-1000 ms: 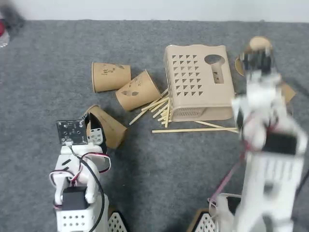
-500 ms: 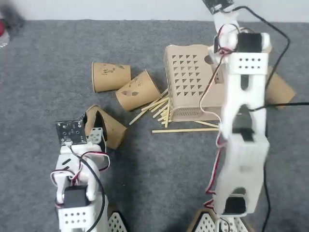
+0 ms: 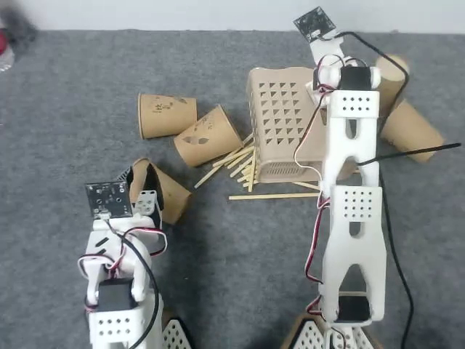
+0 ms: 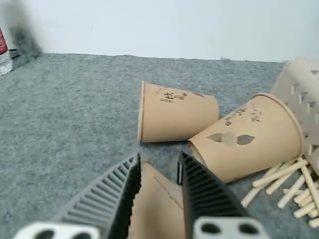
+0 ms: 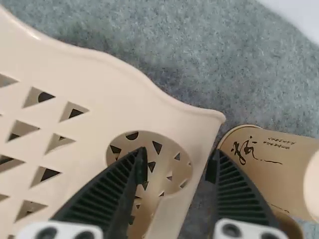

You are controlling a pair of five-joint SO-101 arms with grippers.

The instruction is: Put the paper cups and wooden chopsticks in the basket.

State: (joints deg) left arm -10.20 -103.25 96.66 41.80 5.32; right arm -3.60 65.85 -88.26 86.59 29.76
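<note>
The beige basket (image 3: 287,120) lies tipped over on the grey carpet. Two paper cups (image 3: 166,115) (image 3: 207,136) lie on their sides left of it, and two more cups (image 3: 410,129) lie to its right. A heap of wooden chopsticks (image 3: 238,163) rests against the basket, and one stick (image 3: 290,195) lies in front. My left gripper (image 4: 159,159) is open, its fingers on either side of a third cup (image 3: 168,193). My right gripper (image 5: 178,154) is open over the basket's handle hole (image 5: 149,159), beside a cup (image 5: 271,152).
The right arm (image 3: 352,167) stretches over the basket's right end and hides part of it. A black cable (image 3: 407,154) runs across the right-hand cups. A pale wall (image 3: 218,13) bounds the carpet at the back. A bottle (image 4: 4,50) stands far left.
The right arm has swung from the right of the basket to its far end, so the cups it hid now show. The left arm has barely shifted.
</note>
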